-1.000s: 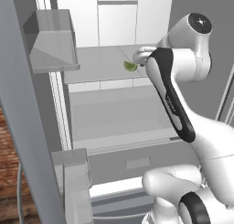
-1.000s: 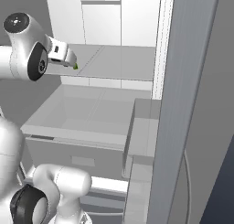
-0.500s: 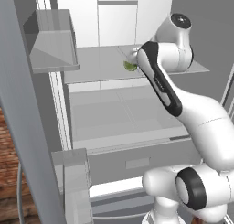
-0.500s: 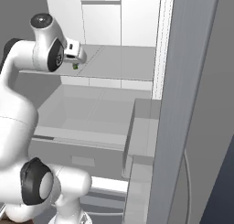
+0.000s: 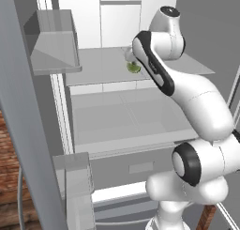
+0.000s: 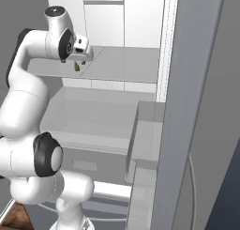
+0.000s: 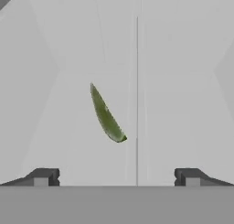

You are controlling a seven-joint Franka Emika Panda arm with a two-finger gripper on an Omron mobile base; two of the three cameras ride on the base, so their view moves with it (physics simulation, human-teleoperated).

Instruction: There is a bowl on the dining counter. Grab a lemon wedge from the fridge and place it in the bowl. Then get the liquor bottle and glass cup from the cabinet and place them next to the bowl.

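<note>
From the left base view the arm is reaching deep into the open fridge (image 5: 117, 130), and the wedge (image 5: 134, 68) sits on the upper shelf right under the wrist, in plain view just left of the forearm, but I can't judge the clearance from here. My worry from this side is that the elbow is close to the shelf edge and a sloppy descent could bump it. In the right base view the gripper (image 6: 77, 62) hangs just over the wedge (image 6: 75, 67), which shows as a tiny green sliver poking out below the hand; it's so small that a slightly off-centre close looks likely to flick it away across the shelf or squeeze it out sideways. The hand view is the useful one: the jaws are spread wide with nothing between them, both fingertips (image 7: 43, 176) showing at the bottom, and the wedge (image 7: 107, 114) lies flat on the shelf ahead, left of centre. Its long axis runs diagonally, thin end pointing up-left and fat end down-right, so it isn't square to the closing line. I'd guess that without rotating the wrist and shifting over a bit, the pads would catch it on a tip and it'd pivot out.
</note>
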